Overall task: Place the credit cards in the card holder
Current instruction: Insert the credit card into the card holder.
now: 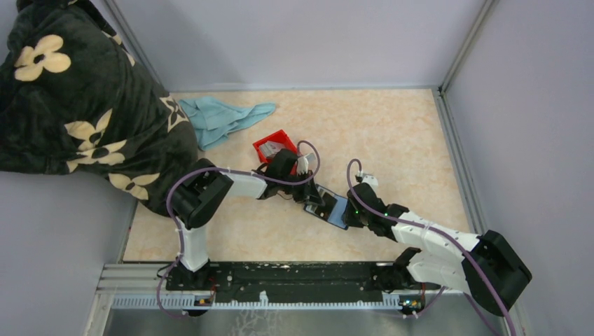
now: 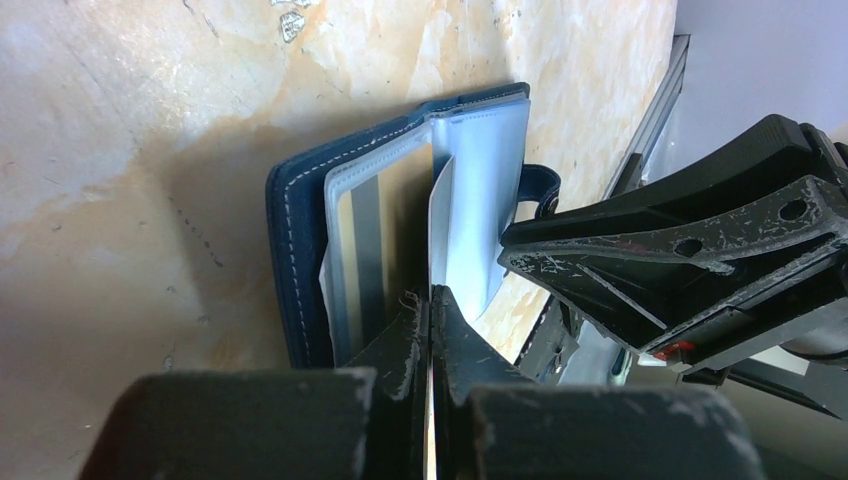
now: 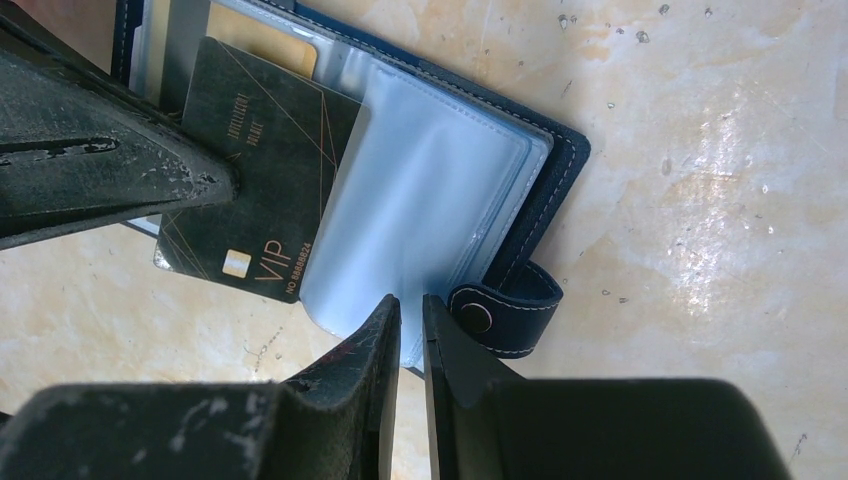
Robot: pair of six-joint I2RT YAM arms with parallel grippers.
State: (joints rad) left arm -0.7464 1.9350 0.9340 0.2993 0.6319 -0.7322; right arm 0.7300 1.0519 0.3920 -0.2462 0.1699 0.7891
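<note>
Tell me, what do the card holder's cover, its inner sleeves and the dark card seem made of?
The cover looks like navy leather or imitation, matte, with pale stitching. The sleeves look like clear soft plastic, glossy; a tan card shows through. The dark card is probably stiff plastic, matte, with gold print.

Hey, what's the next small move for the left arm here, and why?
Probably slide the dark VIP card a little deeper into the card holder. The left gripper is shut on it, and its edge only just meets the clear sleeve, which the right gripper pinches by its edge.
</note>
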